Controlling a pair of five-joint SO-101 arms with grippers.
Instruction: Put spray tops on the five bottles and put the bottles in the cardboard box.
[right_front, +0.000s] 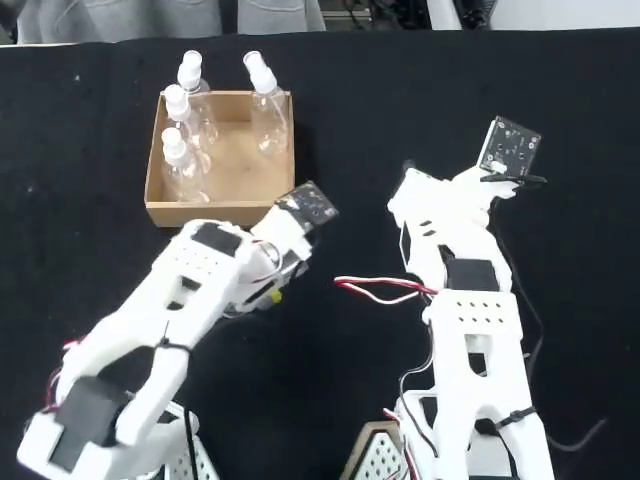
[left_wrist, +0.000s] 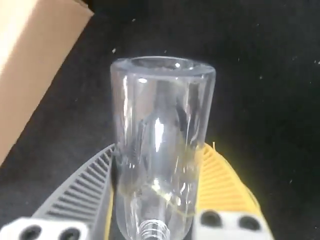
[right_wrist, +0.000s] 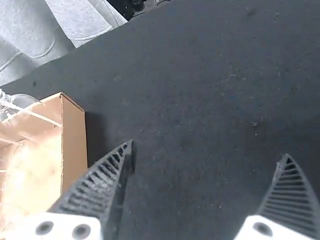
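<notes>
my left gripper (left_wrist: 159, 162) clenched on a clear uncapped plastic bottle (left_wrist: 160, 100), its base jutting past the fingertips, brown cardboard box (left_wrist: 35, 60) off to the grey finger's side, my right gripper (right_wrist: 206, 151) released, fingers wide apart over the black cloth table (right_wrist: 210, 75)

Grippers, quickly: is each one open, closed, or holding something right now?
Left gripper: closed on a clear bottle.
Right gripper: open, holding nothing.

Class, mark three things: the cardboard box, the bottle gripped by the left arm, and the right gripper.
cardboard box (right_front: 200, 213), high view, front wall.
bottle (left_wrist: 160, 140), left wrist view, clear body.
right gripper (right_wrist: 208, 150), right wrist view, midway between its fingertips.
</notes>
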